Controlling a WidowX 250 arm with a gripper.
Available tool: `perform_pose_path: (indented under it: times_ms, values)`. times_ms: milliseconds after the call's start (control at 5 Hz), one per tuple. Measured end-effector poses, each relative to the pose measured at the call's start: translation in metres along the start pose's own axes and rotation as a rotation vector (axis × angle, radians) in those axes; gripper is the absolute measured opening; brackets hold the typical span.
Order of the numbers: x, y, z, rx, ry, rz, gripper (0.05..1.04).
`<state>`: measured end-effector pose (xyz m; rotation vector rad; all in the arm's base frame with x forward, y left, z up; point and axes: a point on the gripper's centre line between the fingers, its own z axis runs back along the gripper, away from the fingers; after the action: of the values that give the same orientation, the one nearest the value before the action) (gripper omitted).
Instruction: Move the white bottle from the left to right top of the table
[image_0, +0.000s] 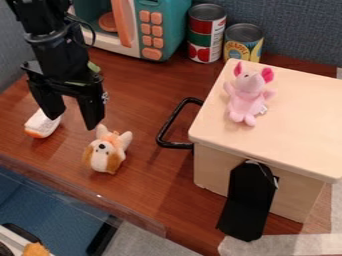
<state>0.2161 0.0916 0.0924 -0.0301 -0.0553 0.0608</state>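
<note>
White bottle (43, 123) with orange end is at left of frame, lying on the brown table (150, 180), orange end toward lower left. Gripper (73, 122) hangs at upper left, fingers spread well apart, nothing between them; one fingertip overlaps the bottle's right edge in view, can't tell if they touch. Brown-and-white plush dog (105, 152) sits left of center, to the right of the bottle and a bit lower. Black bar handle (172, 123) sticks out mid-frame, between dog and the pale wooden box (294, 125). Box takes up most of the right side and stands in the way there: flat overhanging top, pink plush pig (247, 100) on it near the top's upper left part, black bent piece (250, 200) against its front. Clear edging (80, 192) runs along the table's near edge, lower left. Containers: toy microwave (163, 30), teal and white with orange buttons, top of frame left of center, orange round piece (108, 22) visible inside behind the orange door handle (122, 22). Right of it two cans, a red-and-green one (206, 35) and a yellow-and-blue one (243, 42), both upright, grey ends up, side by side; contents can't be seen. Box interior hidden too.
</note>
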Motion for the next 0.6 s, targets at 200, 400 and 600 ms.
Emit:
perform_pose_path:
  times_ms: [200, 400, 600]
  values:
    - [-0.001, 0.001, -0.006, -0.007, 0.02, 0.006, 1.0]
    - [-0.005, 0.043, -0.019, 0.035, 0.034, 0.103, 1.0]
    - [0.007, 0.071, -0.026, 0.087, 0.035, 0.08, 1.001]
